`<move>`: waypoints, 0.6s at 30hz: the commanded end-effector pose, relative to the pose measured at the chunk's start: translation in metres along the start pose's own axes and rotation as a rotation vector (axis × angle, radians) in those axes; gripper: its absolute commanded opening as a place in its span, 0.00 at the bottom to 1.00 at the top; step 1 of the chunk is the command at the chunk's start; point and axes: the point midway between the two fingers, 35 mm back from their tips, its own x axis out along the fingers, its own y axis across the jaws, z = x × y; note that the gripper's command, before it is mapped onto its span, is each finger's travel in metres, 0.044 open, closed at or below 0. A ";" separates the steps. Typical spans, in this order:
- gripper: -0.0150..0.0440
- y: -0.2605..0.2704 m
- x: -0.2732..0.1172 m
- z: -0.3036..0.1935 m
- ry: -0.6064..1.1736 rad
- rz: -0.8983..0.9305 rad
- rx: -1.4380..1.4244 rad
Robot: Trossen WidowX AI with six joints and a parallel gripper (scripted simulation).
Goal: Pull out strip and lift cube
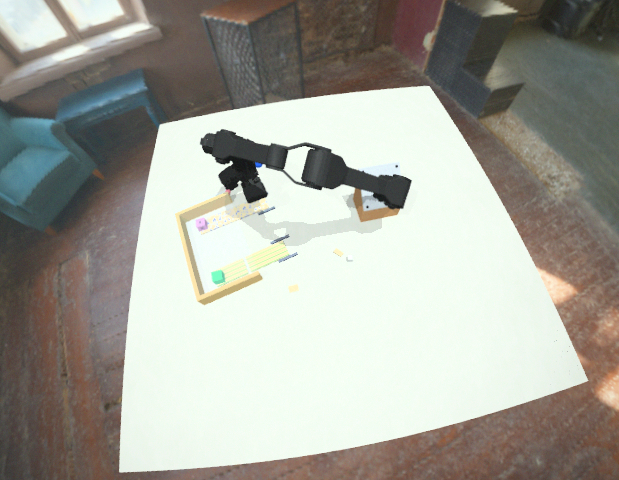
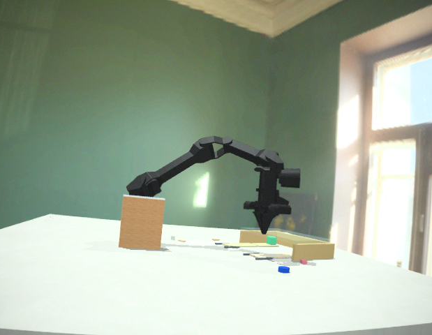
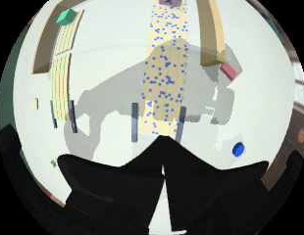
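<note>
A dotted strip (image 1: 237,212) (image 3: 164,78) runs unbroken in the wrist view, with a purple cube (image 1: 201,223) (image 3: 170,2) at its far end. The cube bears a dark mark, cut off by the frame edge. A green-striped strip (image 1: 268,256) (image 3: 61,88) has a gap across it; its far piece (image 3: 71,36) carries a green cube (image 1: 218,276) (image 2: 271,240) (image 3: 67,17), with no mark that I can make out. My gripper (image 2: 264,232) (image 3: 163,140) is shut and empty, pointing down above the table, near the dotted strip's near end in the wrist view.
A tan wall (image 1: 188,253) (image 2: 313,251) (image 3: 211,34) encloses the strips' far ends on three sides. Dark bars (image 3: 134,122) (image 3: 74,117) flank the near ends. A blue disc (image 2: 283,269) (image 3: 238,149) and a pink block (image 2: 303,262) (image 3: 228,71) lie outside the wall.
</note>
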 end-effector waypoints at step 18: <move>0.25 0.000 0.035 0.002 0.007 0.002 -0.006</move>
